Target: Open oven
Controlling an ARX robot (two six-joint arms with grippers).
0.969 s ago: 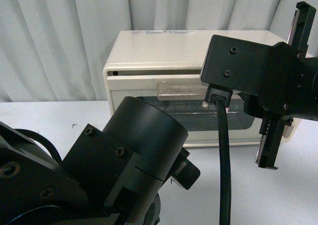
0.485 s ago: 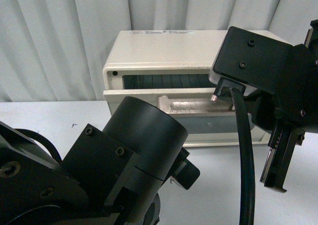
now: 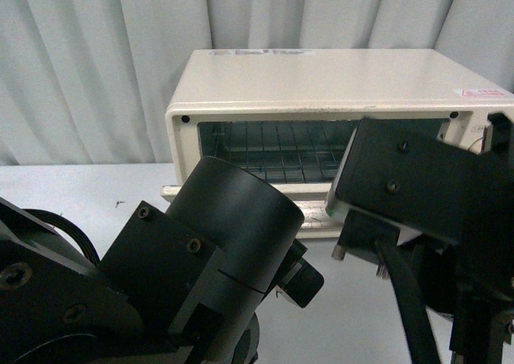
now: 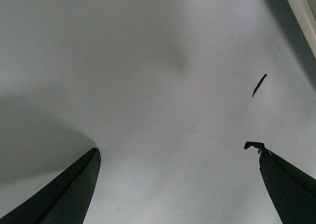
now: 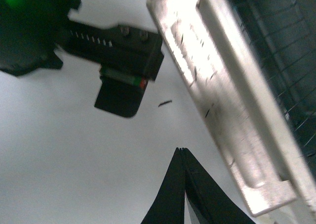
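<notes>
Cream oven (image 3: 321, 79), door (image 3: 315, 217) down, wire rack (image 3: 281, 149) in view.

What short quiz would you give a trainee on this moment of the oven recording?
1. True or false: the oven has its door shut.
2. What shows inside the oven's cavity in the front view? A. a wire rack B. a tray of bread C. a pan
3. Fill in: the left hand, over the bare table, is ___ (open or shut).
Key: 1 false, the door is folded down. 2 A. 3 open, its fingers are wide apart with nothing between them.
</notes>
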